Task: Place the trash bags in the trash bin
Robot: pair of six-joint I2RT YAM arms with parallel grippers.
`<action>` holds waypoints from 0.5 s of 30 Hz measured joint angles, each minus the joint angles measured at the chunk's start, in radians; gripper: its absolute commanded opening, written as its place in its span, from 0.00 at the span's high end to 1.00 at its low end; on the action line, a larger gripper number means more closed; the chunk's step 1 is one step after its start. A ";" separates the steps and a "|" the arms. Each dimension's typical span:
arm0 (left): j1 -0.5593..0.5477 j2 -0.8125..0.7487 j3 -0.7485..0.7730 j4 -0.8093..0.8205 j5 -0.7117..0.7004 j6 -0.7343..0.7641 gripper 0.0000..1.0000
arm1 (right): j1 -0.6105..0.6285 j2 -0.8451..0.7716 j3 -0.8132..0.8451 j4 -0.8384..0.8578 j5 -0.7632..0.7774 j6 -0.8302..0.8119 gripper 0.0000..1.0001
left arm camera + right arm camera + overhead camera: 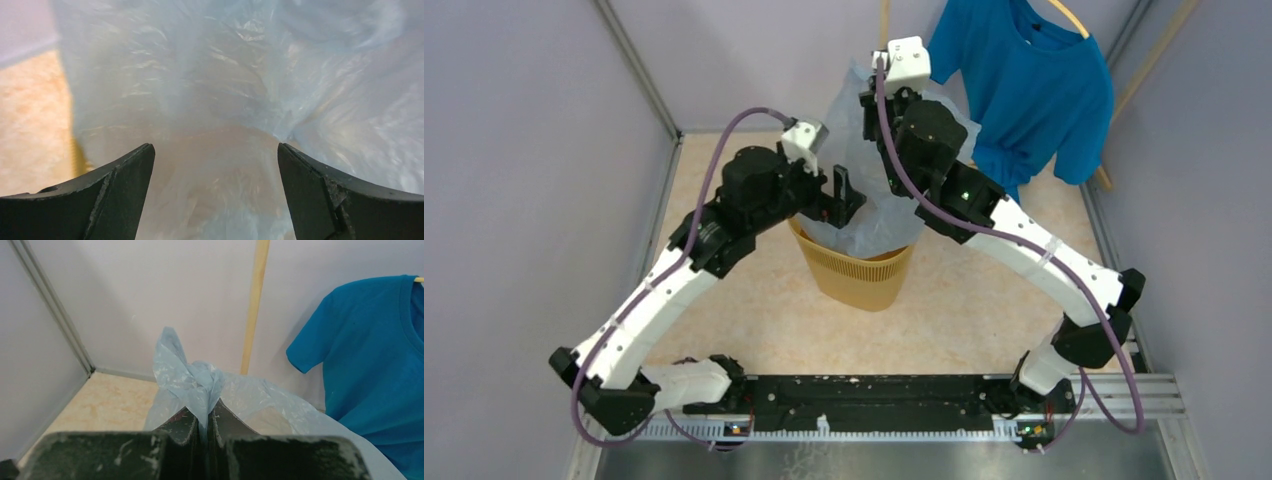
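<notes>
The thin, crinkly, pale blue translucent plastic trash bag (879, 200) stands up out of the mouth of the tall yellow-orange translucent plastic bin (856, 280), which rests on the beige mottled counter (984, 300). The right pincer (205, 416) is clamped on a bunched twist of the bag's upper film, holding it above the rim. The left pincer (215, 150) is at the bin's left rim with its fingers spread apart and film billowing just ahead of them; it seems not to touch them. A solid bright blue T-shirt (1034, 85) hangs behind on the right.
</notes>
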 measured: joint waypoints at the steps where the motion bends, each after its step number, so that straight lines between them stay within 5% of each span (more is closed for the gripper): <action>1: 0.002 -0.026 0.006 -0.007 -0.012 0.006 0.01 | 0.000 0.000 -0.005 0.000 -0.005 0.002 1.00; 6: 0.002 -0.143 0.029 -0.052 -0.034 0.035 0.01 | 0.000 -0.011 -0.024 0.001 -0.017 0.010 1.00; 15: -0.074 -0.157 0.027 0.051 0.317 0.015 0.01 | 0.000 -0.039 -0.031 0.000 -0.029 0.034 1.00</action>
